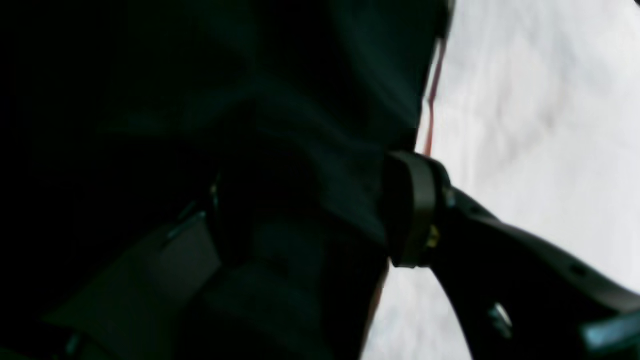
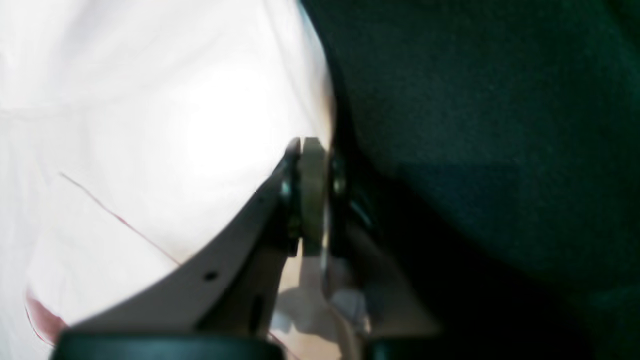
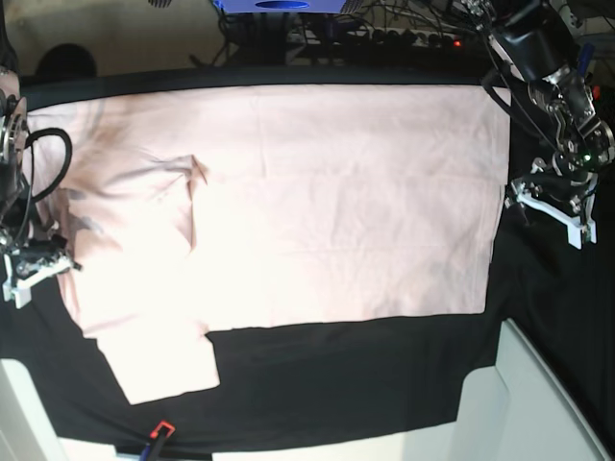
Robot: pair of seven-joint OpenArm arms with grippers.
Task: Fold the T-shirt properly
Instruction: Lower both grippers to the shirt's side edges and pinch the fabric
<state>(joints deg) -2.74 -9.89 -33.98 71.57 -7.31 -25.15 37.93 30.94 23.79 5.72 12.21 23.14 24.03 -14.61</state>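
Base view, left to right. Right gripper (image 3: 43, 261): at 9 o'clock edge of T-shirt (image 3: 317, 202), jaws pinched on the fabric edge. T-shirt: flat on black cloth (image 3: 365, 375), long axis 9-to-3. Left gripper (image 3: 538, 197): at 3 o'clock hem, jaws parted, hovering over cloth beside the hem; equally near.

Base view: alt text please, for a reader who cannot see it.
A pale pink T-shirt lies spread on a black table cloth, plain side up. One end effector sits at its right edge, the other end effector at its left edge.
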